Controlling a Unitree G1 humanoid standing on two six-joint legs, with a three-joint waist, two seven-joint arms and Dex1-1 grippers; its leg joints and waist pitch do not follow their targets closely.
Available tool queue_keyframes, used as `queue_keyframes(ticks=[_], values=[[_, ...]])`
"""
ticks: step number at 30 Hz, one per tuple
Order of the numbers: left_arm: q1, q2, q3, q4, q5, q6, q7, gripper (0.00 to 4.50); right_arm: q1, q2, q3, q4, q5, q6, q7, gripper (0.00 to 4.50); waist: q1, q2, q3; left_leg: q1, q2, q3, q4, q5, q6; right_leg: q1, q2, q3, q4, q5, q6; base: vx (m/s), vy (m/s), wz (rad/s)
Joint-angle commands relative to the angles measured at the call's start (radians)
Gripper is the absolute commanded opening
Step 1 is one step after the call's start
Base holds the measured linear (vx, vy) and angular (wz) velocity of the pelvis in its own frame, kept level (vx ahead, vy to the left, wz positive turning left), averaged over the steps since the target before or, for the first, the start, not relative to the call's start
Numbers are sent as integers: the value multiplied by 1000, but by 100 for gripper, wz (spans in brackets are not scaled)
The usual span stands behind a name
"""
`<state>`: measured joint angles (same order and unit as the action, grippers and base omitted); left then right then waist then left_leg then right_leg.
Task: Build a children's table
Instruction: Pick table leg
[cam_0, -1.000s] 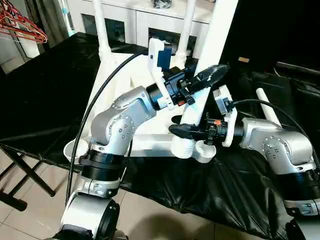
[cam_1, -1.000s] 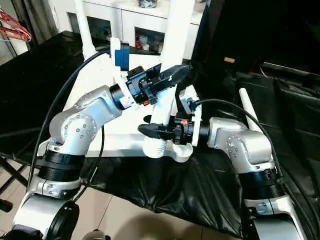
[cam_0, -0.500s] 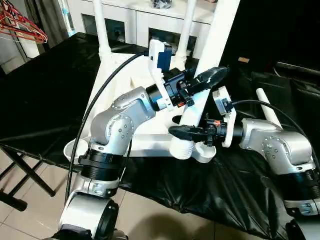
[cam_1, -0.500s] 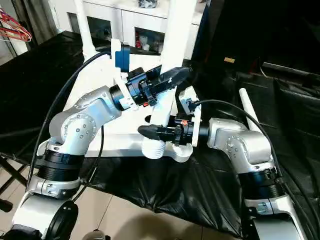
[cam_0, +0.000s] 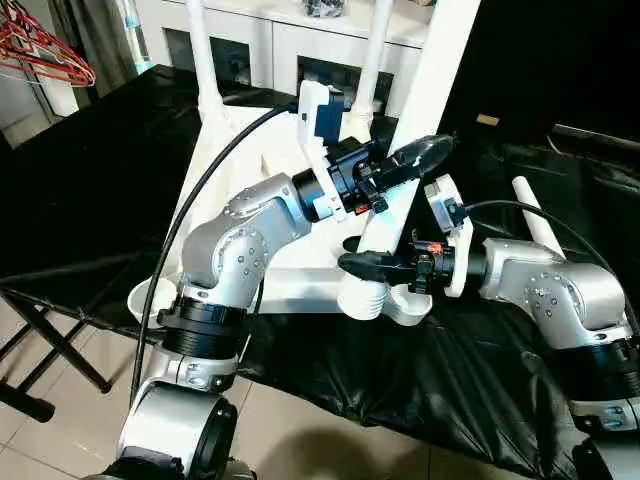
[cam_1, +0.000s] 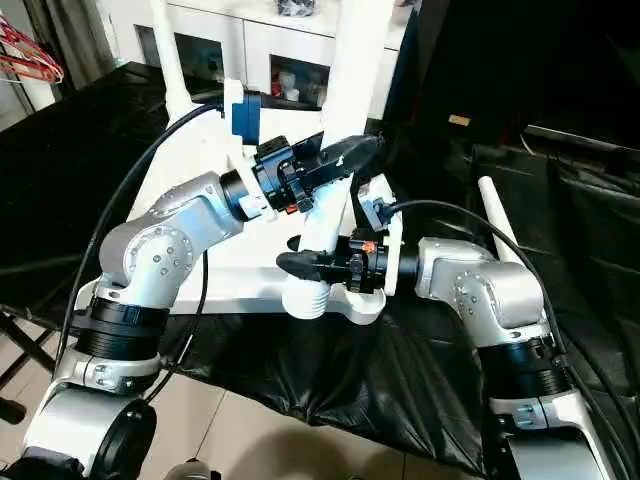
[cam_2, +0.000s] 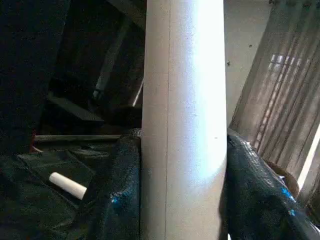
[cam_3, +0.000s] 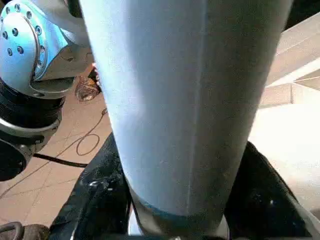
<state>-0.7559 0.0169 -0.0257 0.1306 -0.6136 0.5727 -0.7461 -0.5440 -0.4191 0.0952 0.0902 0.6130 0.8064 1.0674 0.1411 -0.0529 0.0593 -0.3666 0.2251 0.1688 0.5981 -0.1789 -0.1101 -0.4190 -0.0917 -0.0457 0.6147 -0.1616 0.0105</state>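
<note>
Two grippers clamp one white tube leg (cam_0: 425, 90) that rises steeply toward 12 o'clock: the left gripper (cam_0: 400, 165) has its fingers closed around the middle of the leg, and the right gripper (cam_0: 372, 264) grips it lower, just above its ribbed end. That ribbed end sits at the near right corner socket (cam_0: 408, 302) of the children's table (cam_0: 230, 170), which lies upside down on the black-covered bench (cam_0: 90, 190) with two legs already standing at its far corners. One more loose leg (cam_0: 535, 225) lies on the bench at 3 o'clock, beyond the right arm.
</note>
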Motion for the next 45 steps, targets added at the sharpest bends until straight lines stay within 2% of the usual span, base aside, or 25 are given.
queue_keyframes(ticks=[1, 2, 5, 9, 15, 20, 21, 22, 24, 25, 26, 27, 29, 30, 32, 33, 34, 35, 36, 37, 38, 39, 41, 42, 45], values=[[-21, -2, -11, -5, 9, -2, 1, 181, -9, -16, -24, 13, -2, 8, -13, 195, -3, -6, -79, 3, -10, 16, -62, -115, 11, 67, -25, 21, -56, -142, -196, 0, 0, 0], [-23, -3, -10, -2, 11, -1, 7, 237, -9, -16, -25, 13, -2, 7, -15, 195, -3, -7, -80, 3, -10, 16, -62, -114, 11, 67, -25, 21, -56, -138, -197, 0, 0, 0], [-26, -1, -11, -3, -13, 30, -14, 259, -10, -8, -31, 17, -5, -4, -26, 193, -4, -6, -80, 3, -10, 17, -62, -113, 13, 66, -24, 21, -55, -132, -201, 0, 0, 0], [-25, -15, -9, -12, 7, -29, -3, 292, -6, 11, -46, 18, -6, -22, -51, 191, -3, -6, -79, 3, -10, 16, -62, -119, 10, 66, -25, 21, -58, -144, -198, 0, 0, 0], [-69, -41, 69, 45, 77, -191, 127, 303, 19, 69, -105, 25, -18, -83, -161, 189, -5, -2, -80, 4, -11, 15, -63, -121, 1, 66, -25, 21, -58, -139, -183, 0, 0, 0], [-101, 22, 113, 122, 83, -188, 132, 303, 30, 86, -152, 54, -67, -167, -269, 189, -7, -3, -80, 3, -16, 16, -64, -125, -13, 65, -23, 20, -62, -187, -154, 0, 0, 0], [-91, 54, 87, 138, 116, -203, 100, 303, 35, 86, -166, 68, -89, -197, -306, 189, -6, -1, -80, 4, -15, 16, -65, -123, -14, 64, -23, 20, -62, -184, -153, 0, 0, 0], [-60, 121, 12, 162, 191, -235, 22, 303, 49, 79, -178, 80, -132, -246, -355, 189, -9, 3, -82, 6, -15, 14, -66, -108, -16, 61, -23, 19, -63, -172, -143, 0, 0, 0], [-27, 171, -57, 169, 232, -223, -53, 303, 64, 69, -175, 79, -169, -277, -386, 189, -11, 8, -82, 8, -15, 17, -67, -99, -22, 60, -20, 21, -57, -156, -138, 0, 0, 0], [-27, 171, -57, 169, 232, -223, -53, 303, 64, 69, -175, 79, -169, -277, -386, 189, -9, 9, -83, 8, -15, 15, -66, -93, -25, 61, -20, 21, -54, -141, -141, 0, 0, 0], [0, 209, -121, 176, 272, -220, -105, 303, 75, 65, -174, 74, -189, -290, -405, 189, -11, 10, -85, 10, -15, 16, -64, -82, -23, 62, -19, 22, -49, -94, -161, 0, 0, 0], [28, 242, -181, 183, 309, -222, -153, 303, 85, 62, -173, 72, -210, -306, -425, 189, -12, 22, -85, 9, -14, 16, -64, -78, -21, 61, -18, 21, -45, -58, -178, 0, 0, 0], [54, 271, -243, 204, 350, -240, -198, 303, 96, 59, -171, 72, -231, -324, -447, 189, -14, 17, -85, 12, -14, 17, -65, -92, -18, 61, -18, 21, -46, -58, -181, 0, 0, 0], [56, 273, -249, 207, 354, -243, -202, 303, 97, 59, -171, 72, -232, -325, -449, 189, -13, 23, -85, 12, -15, 17, -65, -96, -19, 61, -18, 22, -46, -57, -184, 0, 0, 0], [70, 271, -273, 241, 364, -256, -233, 303, 105, 58, -164, 75, -253, -340, -470, 189, -14, 21, -82, 10, -15, 18, -68, -133, -25, 64, -21, 23, -51, -83, -195, 0, 0, 0], [74, 271, -294, 271, 382, -279, -254, 303, 110, 60, -158, 73, -264, -346, -481, 189, -13, 29, -81, 12, -16, 17, -69, -155, -28, 62, -22, 24, -57, -113, -192, 0, 0, 0], [75, 269, -309, 296, 396, -293, -268, 303, 114, 64, -154, 70, -270, -349, -490, 189, -16, 25, -80, 12, -15, 18, -70, -169, -31, 62, -22, 24, -58, -126, -189, 0, 0, 0], [76, 267, -322, 323, 415, -309, -280, 303, 117, 68, -153, 66, -273, -349, -496, 189, -17, 30, -79, 12, -15, 16, -71, -186, -35, 63, -22, 23, -60, -150, -185, 0, 0, 0], [75, 266, -341, 355, 437, -324, -291, 303, 123, 75, -150, 60, -279, -350, -501, 189, -22, 24, -76, 11, -16, 17, -73, -211, -32, 63, -22, 23, -66, -188, -177, 0, 0, 0], [75, 266, -347, 365, 443, -327, -294, 303, 125, 78, -148, 59, -281, -350, -503, 189, -24, 25, -78, 11, -16, 16, -73, -214, -30, 63, -23, 24, -67, -209, -169, 0, 0, 0], [75, 266, -349, 368, 445, -329, -294, 303, 125, 78, -148, 59, -282, -351, -503, 189, -27, 25, -79, 10, -16, 15, -73, -213, -29, 64, -24, 24, -66, -211, -168, 0, 0, 0], [74, 264, -382, 438, 489, -371, -295, 303, 134, 84, -137, 57, -293, -356, -507, 189, -34, 32, -77, 9, -16, 14, -73, -218, -26, 61, -23, 23, -72, -216, -168, 0, 0, 0], [74, 260, -386, 463, 501, -384, -290, 303, 137, 86, -135, 53, -293, -354, -509, 189, -34, 33, -78, 8, -16, 13, -73, -216, -26, 64, -24, 23, -69, -220, -165, 0, 0, 0], [73, 256, -388, 484, 509, -395, -285, 275, 140, 89, -134, 47, -291, -351, -511, 189, -37, 34, -79, 7, -16, 13, -73, -207, -23, 64, -24, 23, -70, -211, -170, 0, 0, 0], [70, 251, -386, 505, 516, -405, -283, 257, 144, 92, -133, 38, -289, -347, -513, 189, -42, 33, -79, 6, -14, 12, -72, -205, -18, 64, -24, 23, -66, -183, -190, 0, 0, 0]])
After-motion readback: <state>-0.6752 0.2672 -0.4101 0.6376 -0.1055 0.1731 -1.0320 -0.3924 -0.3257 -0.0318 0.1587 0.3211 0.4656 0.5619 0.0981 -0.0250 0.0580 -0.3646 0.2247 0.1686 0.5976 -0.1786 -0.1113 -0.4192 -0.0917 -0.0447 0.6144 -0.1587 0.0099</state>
